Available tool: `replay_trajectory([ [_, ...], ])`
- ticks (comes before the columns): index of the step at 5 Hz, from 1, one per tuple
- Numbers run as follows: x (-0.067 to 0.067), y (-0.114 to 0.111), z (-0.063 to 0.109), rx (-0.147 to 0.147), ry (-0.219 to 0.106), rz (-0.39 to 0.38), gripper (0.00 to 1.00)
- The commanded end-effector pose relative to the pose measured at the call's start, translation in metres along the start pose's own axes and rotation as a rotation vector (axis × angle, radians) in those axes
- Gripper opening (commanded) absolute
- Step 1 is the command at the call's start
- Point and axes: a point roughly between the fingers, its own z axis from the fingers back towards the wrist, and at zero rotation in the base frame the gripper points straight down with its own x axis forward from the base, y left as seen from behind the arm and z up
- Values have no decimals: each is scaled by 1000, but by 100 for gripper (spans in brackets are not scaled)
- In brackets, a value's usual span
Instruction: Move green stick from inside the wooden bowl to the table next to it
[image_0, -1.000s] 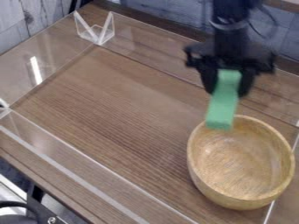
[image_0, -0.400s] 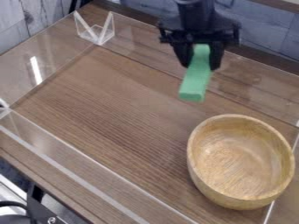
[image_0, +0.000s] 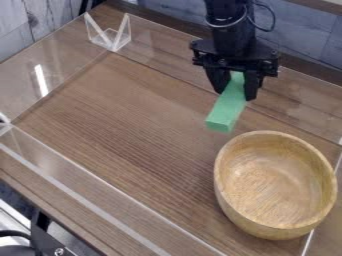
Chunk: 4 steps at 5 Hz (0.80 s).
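My gripper is clenched on the top end of the green stick, which hangs tilted in the air over the table, up and left of the wooden bowl. The bowl is empty, so extraction is done. Remaining: lower the stick onto the bare wood beside the bowl and release.

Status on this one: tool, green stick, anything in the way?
Tool shut on green stick, held above the table. Wooden bowl empty, to the lower right. Tabletop below the stick bare.
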Motion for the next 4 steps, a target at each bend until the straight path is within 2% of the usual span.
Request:
replay_trajectory([
  [1,7,8,16,13,-56,20,0],
  [3,18,45,17,41,-64,15,0],
  [4,14,65,15,63,-64,-4,0],
])
